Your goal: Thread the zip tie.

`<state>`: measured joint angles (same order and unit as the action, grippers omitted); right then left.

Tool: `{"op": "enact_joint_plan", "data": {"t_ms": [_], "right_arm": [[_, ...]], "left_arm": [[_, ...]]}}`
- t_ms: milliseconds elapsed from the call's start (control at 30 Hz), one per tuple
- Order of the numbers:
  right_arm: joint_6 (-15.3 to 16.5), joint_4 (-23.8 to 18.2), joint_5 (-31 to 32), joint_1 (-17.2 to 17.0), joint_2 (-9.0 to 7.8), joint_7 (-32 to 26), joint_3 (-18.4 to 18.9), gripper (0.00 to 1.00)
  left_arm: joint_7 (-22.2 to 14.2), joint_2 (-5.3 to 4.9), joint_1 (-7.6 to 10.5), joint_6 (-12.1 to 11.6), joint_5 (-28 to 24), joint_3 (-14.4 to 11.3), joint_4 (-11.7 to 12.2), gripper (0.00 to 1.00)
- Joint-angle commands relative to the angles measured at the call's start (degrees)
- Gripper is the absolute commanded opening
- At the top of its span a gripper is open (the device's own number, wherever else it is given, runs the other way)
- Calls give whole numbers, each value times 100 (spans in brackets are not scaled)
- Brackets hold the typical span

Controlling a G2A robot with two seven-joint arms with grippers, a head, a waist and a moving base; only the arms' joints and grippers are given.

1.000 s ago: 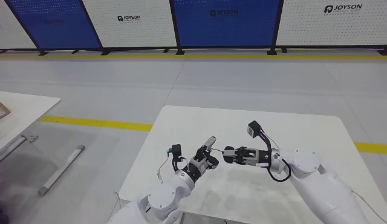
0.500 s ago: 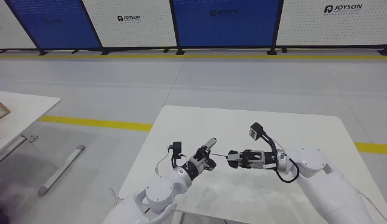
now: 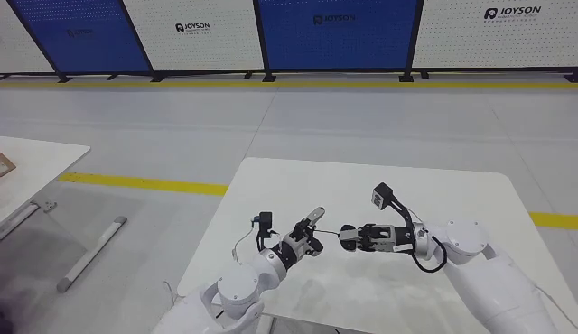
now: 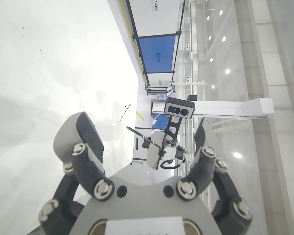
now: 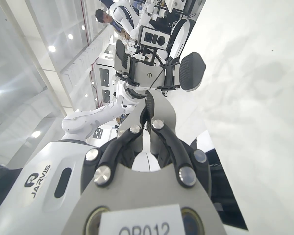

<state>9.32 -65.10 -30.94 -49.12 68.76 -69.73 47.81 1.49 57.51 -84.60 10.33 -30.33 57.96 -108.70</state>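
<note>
Where the thin, flat black plastic zip tie (image 4: 143, 137) sticks out straight in the air, the right pincer (image 5: 148, 99) pinches its end tight between ridged black rubber pads (image 5: 150, 103). Facing it, near its tip, the left pincer (image 4: 143, 119) gapes wide, its rounded grey fingers (image 4: 63, 140) spread, above the smooth white counter (image 3: 406, 190).

Print in view: logos and one coded sticker, wording not being copied.
A dark logo with wordmark is showing on each white wall panel (image 3: 510, 13) and blue wall panel (image 3: 334, 18). A logo is running along the white robot body (image 5: 38, 181). A white sticker (image 5: 140, 221) behind the right gripper (image 5: 147, 103) is carrying large letters and digits, cut by the edge.
</note>
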Motion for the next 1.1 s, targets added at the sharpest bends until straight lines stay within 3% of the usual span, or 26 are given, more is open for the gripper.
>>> {"op": "enact_joint_plan", "data": {"t_ms": [0,67,100,333,400,533,567,600,633,700,767,867,1067], "right_arm": [[0,0,0,0,0,0,0,0],[0,0,0,0,0,0,0,0],[0,0,0,0,0,0,0,0],[0,0,0,0,0,0,0,0],[0,0,0,0,0,0,0,0],[0,0,0,0,0,0,0,0],[0,0,0,0,0,0,0,0],[0,0,0,0,0,0,0,0],[0,0,0,0,0,0,0,0],[0,0,0,0,0,0,0,0],[0,0,0,0,0,0,0,0],[0,0,0,0,0,0,0,0],[0,0,0,0,0,0,0,0]], "left_arm": [[-305,4,14,-69,-214,67,-14,100],[-69,19,-76,-566,40,90,-77,100],[-73,22,-98,-610,52,72,-79,100],[-77,23,-99,-603,58,67,-71,100],[-161,30,-73,-509,175,38,-26,100],[-289,35,-123,-561,411,10,-1,100],[-306,38,-145,-582,428,18,-3,93],[-324,40,-160,-594,432,25,-6,63],[-340,44,-175,-619,398,35,-13,43],[-409,55,-198,-691,216,88,-35,42],[-473,61,-215,-761,83,151,-26,29],[-542,68,-238,-762,39,196,-2,25],[-631,91,-280,-831,132,188,20,30]]}}
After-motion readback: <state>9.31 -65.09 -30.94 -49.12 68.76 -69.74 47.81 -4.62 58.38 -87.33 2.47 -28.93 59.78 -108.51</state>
